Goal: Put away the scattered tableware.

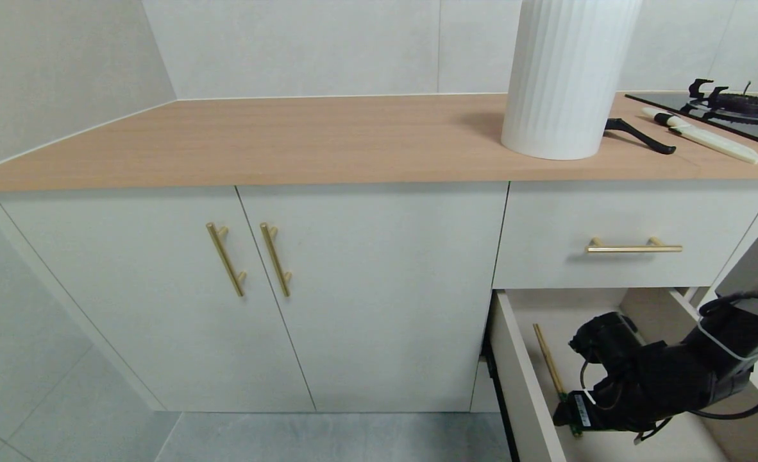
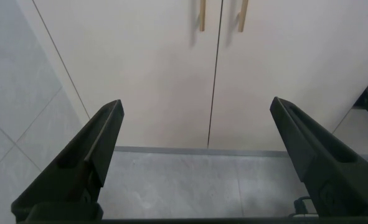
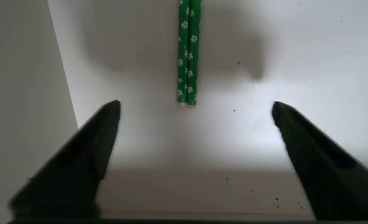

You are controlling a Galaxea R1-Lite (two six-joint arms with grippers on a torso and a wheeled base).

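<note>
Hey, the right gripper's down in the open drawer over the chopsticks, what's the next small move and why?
Probably lift the right gripper straight up out of the drawer: its jaws stand open and the green chopsticks lie free on the drawer floor, while a knife waits on the counter.

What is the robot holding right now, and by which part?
Nothing. The right tool is open, clear of the green chopsticks, which lie loose on the floor of the drawer. The left tool is open and empty too.
</note>
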